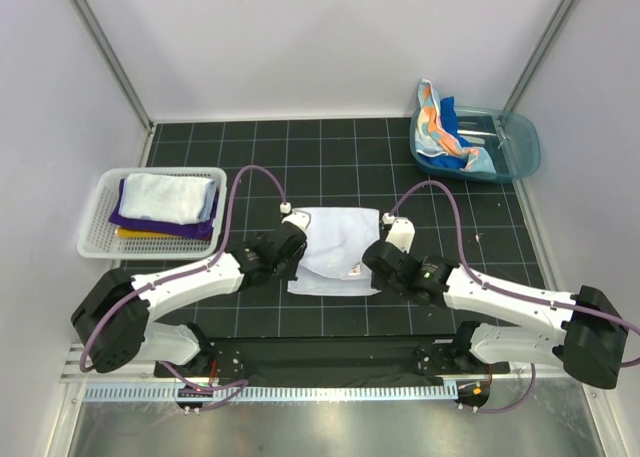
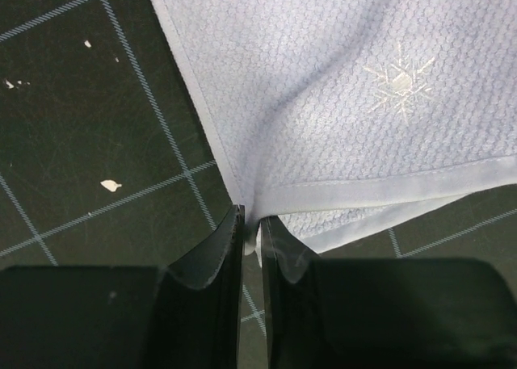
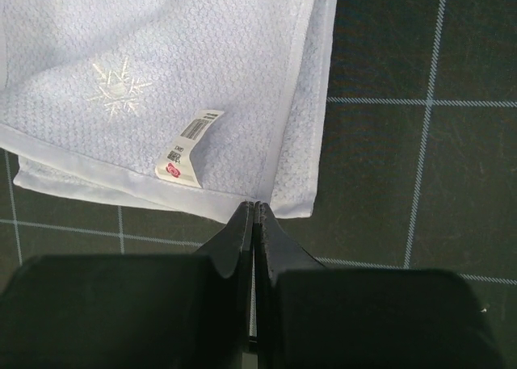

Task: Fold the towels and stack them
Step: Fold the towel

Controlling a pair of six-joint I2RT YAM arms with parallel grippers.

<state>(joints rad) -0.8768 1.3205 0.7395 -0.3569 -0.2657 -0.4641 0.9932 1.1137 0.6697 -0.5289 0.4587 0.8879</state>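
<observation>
Arms low, angled inward, jaws tight on pale towel (image 1: 335, 239) corners

From above, the pale towel's upper layer loses both near corners under the two wrists, and neither arm's jaws show there. In the left wrist view this towel runs off the top and right edges, and its corner vanishes between the left jaws. In the right wrist view the top and left edges cut it. The right jaws cover a bit of its near hem, and the print on its label (image 3: 187, 147) is too small to read.

In the basket (image 1: 95, 239), the purple towel (image 1: 122, 217) and yellow towel (image 1: 133, 233) show only edges beneath the white towel (image 1: 170, 195).

In the tub (image 1: 525, 157), the spotted towel (image 1: 430, 122) and bright blue towel (image 1: 450, 112) lie bunched, their outlines unclear.
</observation>
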